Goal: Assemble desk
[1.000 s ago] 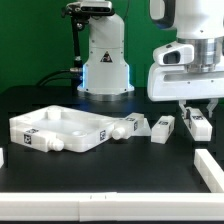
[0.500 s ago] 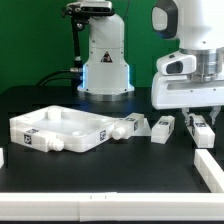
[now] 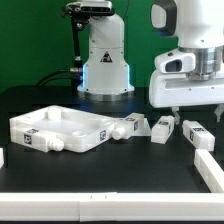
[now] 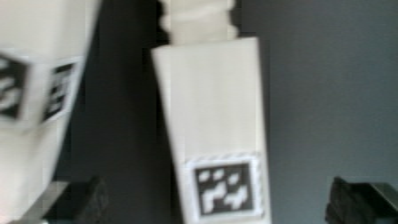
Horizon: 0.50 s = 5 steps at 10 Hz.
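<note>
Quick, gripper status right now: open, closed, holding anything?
Gripper: open, holding nothing; in the wrist view its fingers stand clear on either side of the white desk leg.

You have bright, even light in the exterior view, falling from above: the black table point(image 3: 100, 172) shows a dull sheen, and the white desk panel point(image 3: 40, 133) throws only a thin shadow. The robot base point(image 3: 108, 58) glows blue at its side. Your wrist view is soft and blurred; the white leg point(image 4: 210, 100) nearly washes out.
</note>
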Each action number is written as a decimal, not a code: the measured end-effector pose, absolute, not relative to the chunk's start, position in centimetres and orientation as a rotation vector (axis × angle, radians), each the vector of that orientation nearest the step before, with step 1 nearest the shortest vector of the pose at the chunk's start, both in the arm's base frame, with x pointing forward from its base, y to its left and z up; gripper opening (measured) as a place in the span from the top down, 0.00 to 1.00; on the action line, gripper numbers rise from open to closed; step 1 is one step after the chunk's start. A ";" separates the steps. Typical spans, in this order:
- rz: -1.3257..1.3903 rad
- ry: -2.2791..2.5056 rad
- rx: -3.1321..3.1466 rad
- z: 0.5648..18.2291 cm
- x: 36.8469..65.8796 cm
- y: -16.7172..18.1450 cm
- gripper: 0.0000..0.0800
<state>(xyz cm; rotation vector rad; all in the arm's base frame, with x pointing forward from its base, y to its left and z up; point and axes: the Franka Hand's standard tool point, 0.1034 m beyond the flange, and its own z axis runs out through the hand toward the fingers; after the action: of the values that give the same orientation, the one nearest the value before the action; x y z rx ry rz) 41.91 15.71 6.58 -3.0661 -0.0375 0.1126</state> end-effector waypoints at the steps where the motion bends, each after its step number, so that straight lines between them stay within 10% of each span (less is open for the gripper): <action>1: 0.122 -0.141 -3.062 8.0 43.0 14.2 0.20; 5: 0.109 -0.121 -3.057 8.6 44.5 13.9 0.19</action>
<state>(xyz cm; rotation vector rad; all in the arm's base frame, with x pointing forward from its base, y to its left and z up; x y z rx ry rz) 44.47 13.86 8.64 -3.0567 -0.1210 0.1088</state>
